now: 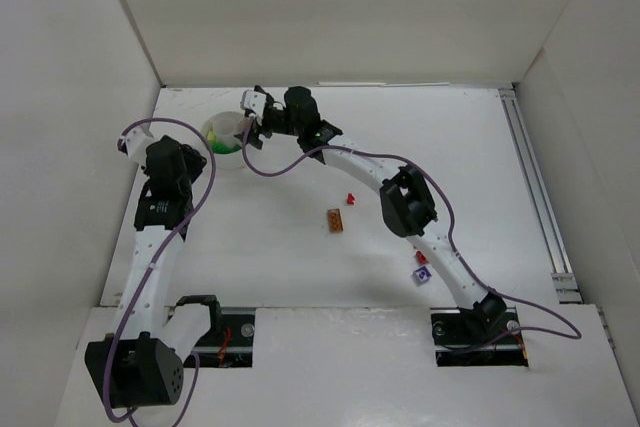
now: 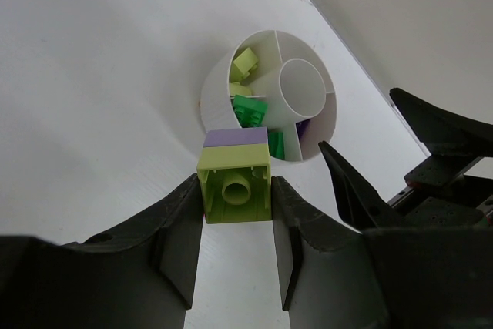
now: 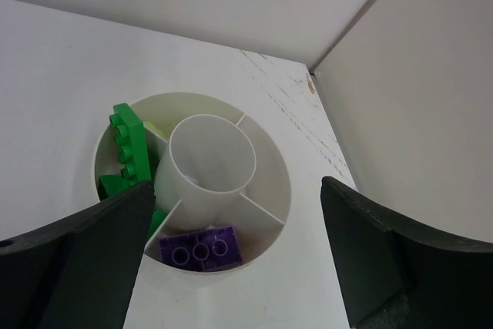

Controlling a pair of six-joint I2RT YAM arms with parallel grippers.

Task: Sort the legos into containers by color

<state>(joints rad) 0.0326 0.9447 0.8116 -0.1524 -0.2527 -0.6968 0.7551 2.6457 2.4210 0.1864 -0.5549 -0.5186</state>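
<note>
Legos (image 2: 249, 109) lie in the dish (image 3: 271, 161): a purple brick (image 3: 200, 248) and green bricks (image 3: 127, 148) in separate compartments, lime ones (image 2: 245, 61) in another. The left claw (image 2: 235, 199) is clamped on a lime-and-purple stack (image 2: 235, 179) just short of the dish. The right claw (image 3: 237, 190) hangs over the dish, jaws wide apart and empty. A red brick (image 1: 350, 197), an orange brick (image 1: 334, 219) and two more lie loose on the worktop (image 1: 300, 277), well apart from the dish.

White divided dish (image 3: 266, 163) holds green lego (image 3: 129, 148), purple lego (image 3: 202, 250).
</note>
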